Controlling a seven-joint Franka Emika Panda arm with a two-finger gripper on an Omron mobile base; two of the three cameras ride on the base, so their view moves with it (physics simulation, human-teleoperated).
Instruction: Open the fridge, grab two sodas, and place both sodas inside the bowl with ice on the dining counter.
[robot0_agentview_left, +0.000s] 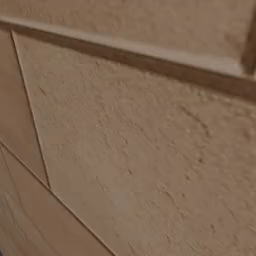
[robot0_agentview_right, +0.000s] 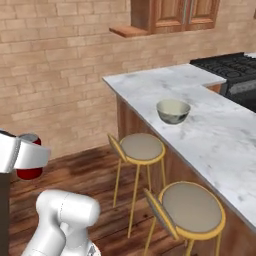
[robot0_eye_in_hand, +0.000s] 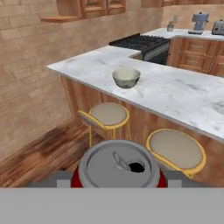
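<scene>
A red soda can (robot0_eye_in_hand: 117, 165) with a silver top sits between my gripper's (robot0_eye_in_hand: 118, 178) fingers at the bottom of the hand view, and the gripper is shut on it. The same soda (robot0_agentview_right: 30, 172) shows red at the left edge of the right base view, partly behind the white hand. The grey-green bowl (robot0_eye_in_hand: 126, 81) stands on the marble dining counter (robot0_eye_in_hand: 175, 94), well ahead of the can and apart from it. From the right base view the bowl (robot0_agentview_right: 173, 117) sits near the counter's (robot0_agentview_right: 220, 135) front edge. The fridge is out of view.
Two yellow-legged stools (robot0_eye_in_hand: 108, 113) (robot0_eye_in_hand: 175, 148) stand under the counter's edge between me and the bowl. A black stove (robot0_eye_in_hand: 140, 43) lies beyond the counter, with a coffee machine (robot0_eye_in_hand: 199, 22) on the far worktop. A brick wall (robot0_agentview_left: 140, 140) is close on the left.
</scene>
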